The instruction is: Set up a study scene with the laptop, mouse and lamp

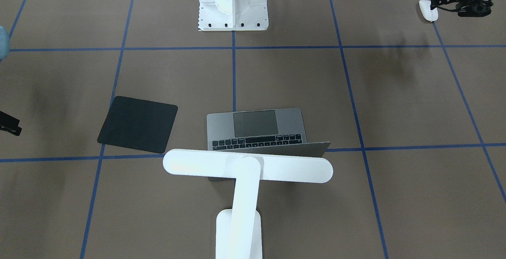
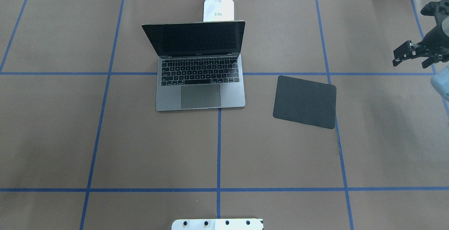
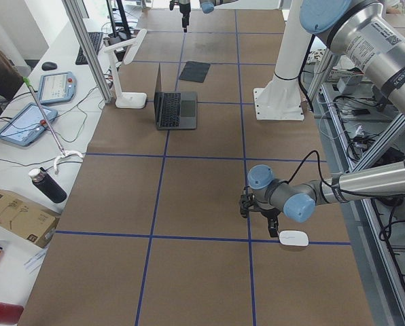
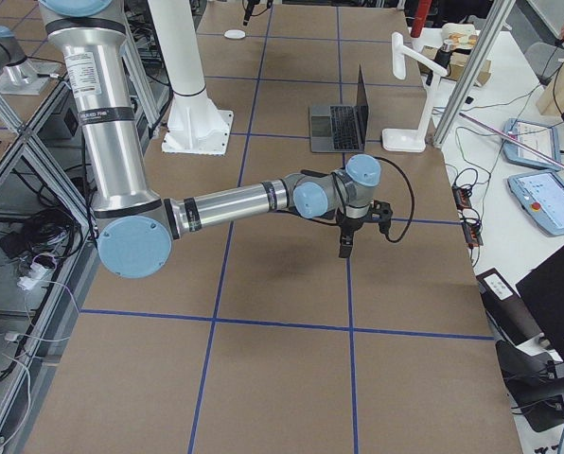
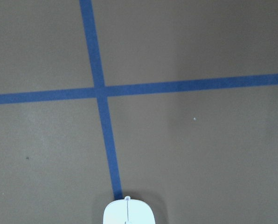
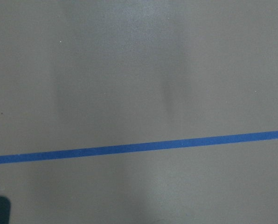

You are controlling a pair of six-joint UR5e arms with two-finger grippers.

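We find the mouse (image 1: 428,10) at the counter's (image 1: 276,73) left end, near the robot-side edge, just beside the left claw (image 1: 438,1), the nearer one, which is wide open.

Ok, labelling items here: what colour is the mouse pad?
Plain black; the mouse pad shows best in the overhead exterior view.

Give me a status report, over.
Left gripper beside mouse, not gripping it. Right gripper aside, nothing held. Mouse pad bare. Laptop open, lamp behind it.

lamp (image 1: 248,168) above laptop (image 1: 292,121), open table (image 1: 395,104) beside mouse pad (image 1: 138,123)
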